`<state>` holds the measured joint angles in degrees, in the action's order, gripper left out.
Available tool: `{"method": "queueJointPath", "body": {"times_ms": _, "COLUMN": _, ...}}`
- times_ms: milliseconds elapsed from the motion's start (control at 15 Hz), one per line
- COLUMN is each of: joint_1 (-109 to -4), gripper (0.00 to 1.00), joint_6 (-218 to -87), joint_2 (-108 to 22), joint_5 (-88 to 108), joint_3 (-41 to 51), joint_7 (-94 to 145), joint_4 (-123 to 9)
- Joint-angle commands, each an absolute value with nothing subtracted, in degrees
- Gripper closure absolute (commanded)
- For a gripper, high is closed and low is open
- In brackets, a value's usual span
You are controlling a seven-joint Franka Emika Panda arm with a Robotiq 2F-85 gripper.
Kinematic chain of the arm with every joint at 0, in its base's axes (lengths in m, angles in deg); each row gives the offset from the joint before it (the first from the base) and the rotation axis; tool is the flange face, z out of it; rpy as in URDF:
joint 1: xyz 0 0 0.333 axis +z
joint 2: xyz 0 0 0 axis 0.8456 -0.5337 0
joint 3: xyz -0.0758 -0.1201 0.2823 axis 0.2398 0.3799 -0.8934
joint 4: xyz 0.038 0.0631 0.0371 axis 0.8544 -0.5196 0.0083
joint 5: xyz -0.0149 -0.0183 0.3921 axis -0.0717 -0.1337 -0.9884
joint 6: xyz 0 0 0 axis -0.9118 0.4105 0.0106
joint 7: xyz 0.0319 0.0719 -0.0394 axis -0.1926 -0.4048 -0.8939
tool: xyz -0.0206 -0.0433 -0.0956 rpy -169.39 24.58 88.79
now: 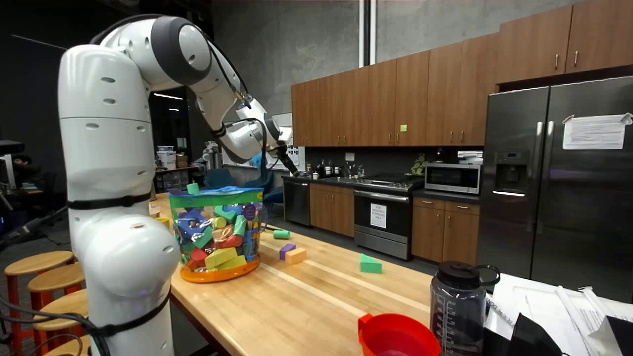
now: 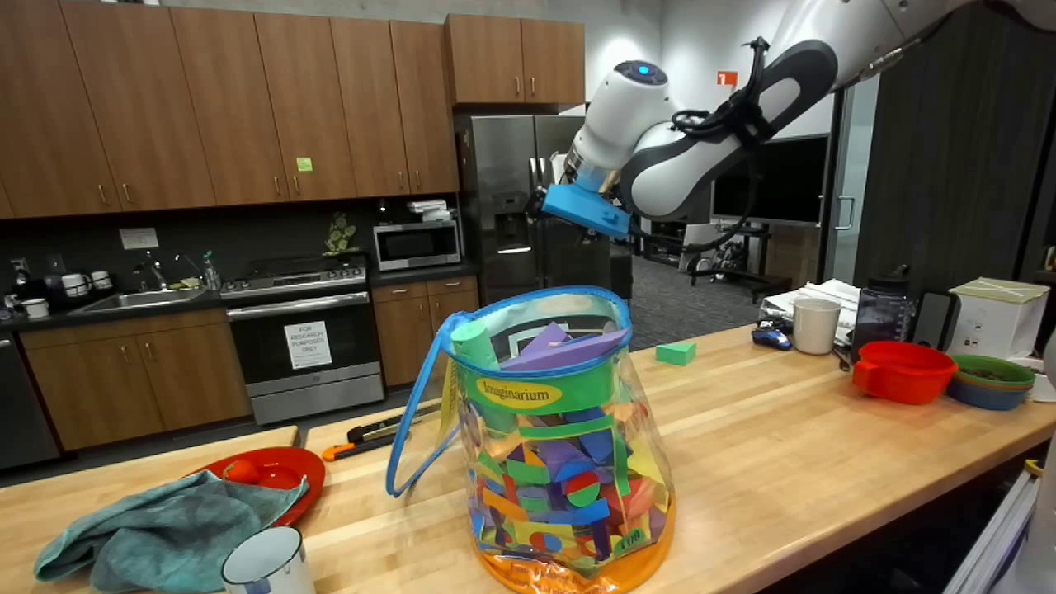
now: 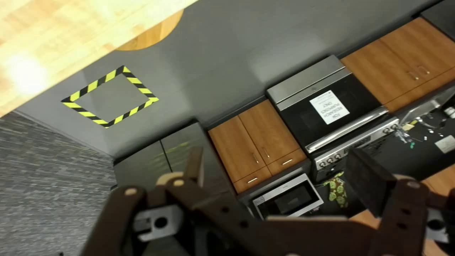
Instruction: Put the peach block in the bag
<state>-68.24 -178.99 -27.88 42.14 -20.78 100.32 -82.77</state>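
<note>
The peach block (image 1: 295, 255) lies on the wooden table in an exterior view, touching or very close to a purple block (image 1: 287, 251). It does not show in the exterior view where the bag stands in front. The see-through bag (image 1: 215, 200) with a green upper band stands upright, full of colored blocks; its band also shows in an exterior view (image 2: 590, 382). My gripper (image 3: 282, 174) is open and empty in the wrist view, its fingers wide apart. In an exterior view the gripper (image 1: 291, 163) is raised above table height, away from the block and the bag.
A green triangular block (image 1: 370, 264) and a green cylinder (image 1: 281, 234) lie on the table. A red bowl (image 1: 398, 333) and a dark bottle (image 1: 457, 306) stand at one end. A red plate (image 2: 301, 474), a teal cloth (image 2: 173, 528) and a mug (image 2: 268, 561) lie beside the bag.
</note>
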Motion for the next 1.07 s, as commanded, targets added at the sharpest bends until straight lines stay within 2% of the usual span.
{"method": "queueJointPath", "body": {"times_ms": 0, "joint_1": -69.33, "gripper": 0.0, "joint_6": -176.3, "joint_2": -29.67, "joint_5": 49.41, "joint_3": -18.92, "joint_7": 103.41, "joint_4": -84.14}}
{"method": "queueJointPath", "body": {"times_ms": 1000, "joint_1": -68.03, "gripper": 0.0, "joint_6": -168.48, "joint_2": -36.85, "joint_5": 51.92, "joint_3": -18.21, "joint_7": 102.09, "joint_4": -91.15}}
